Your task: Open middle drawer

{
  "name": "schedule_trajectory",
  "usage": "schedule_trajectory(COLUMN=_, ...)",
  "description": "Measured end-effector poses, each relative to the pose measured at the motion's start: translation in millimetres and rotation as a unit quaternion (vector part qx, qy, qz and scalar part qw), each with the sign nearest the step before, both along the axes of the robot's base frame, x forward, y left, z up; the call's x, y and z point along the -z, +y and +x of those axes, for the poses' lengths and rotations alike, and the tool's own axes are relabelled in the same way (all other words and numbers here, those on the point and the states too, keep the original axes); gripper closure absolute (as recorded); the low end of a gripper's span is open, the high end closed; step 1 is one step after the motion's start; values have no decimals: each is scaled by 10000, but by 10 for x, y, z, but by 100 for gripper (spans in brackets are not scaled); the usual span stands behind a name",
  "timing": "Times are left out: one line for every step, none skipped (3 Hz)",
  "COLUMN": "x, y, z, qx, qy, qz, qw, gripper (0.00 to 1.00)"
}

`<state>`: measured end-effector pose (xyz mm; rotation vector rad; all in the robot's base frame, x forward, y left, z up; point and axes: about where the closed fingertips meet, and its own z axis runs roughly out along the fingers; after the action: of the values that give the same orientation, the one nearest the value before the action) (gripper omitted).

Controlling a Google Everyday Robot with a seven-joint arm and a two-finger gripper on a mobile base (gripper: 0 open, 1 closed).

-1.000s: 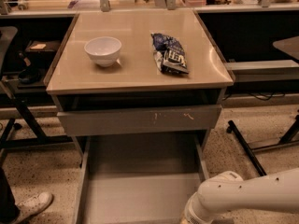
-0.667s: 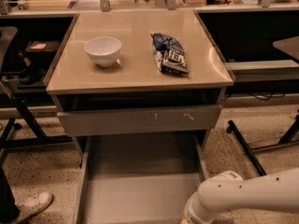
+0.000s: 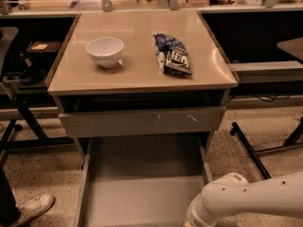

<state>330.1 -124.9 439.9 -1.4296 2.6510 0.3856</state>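
Wide shallow grey middle drawer (image 3: 137, 193), standing open; tool off-frame below white arm (image 3: 246, 202), grip untellable; any remaining pull best kept straight nearward.

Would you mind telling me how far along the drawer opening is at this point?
Done, it seems: the middle drawer is pulled far out beneath the scratched front, with its bare grey inside showing. In hand: the white arm reaches toward the drawer's near end at the bottom edge. The gripper lies below the picture, unseen. Left: probably only letting go and backing away.
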Motion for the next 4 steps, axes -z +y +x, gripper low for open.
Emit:
schedule_trajectory(x=-47, y=-9, z=3, qx=29, qy=-40, qz=-26, qw=10000, gripper=100)
schedule_trajectory(x=-97, y=3, z=-103, qx=102, qy=65, qz=-51, qw=9999, gripper=100)
schedule_trajectory(x=-296, y=-12, z=-513, qx=398, qy=392, qz=-252, qw=9981, gripper=100)
schedule_trajectory(x=-815, y=-110, z=-712, qx=817, qy=358, qz=-634, qw=9940, gripper=100)
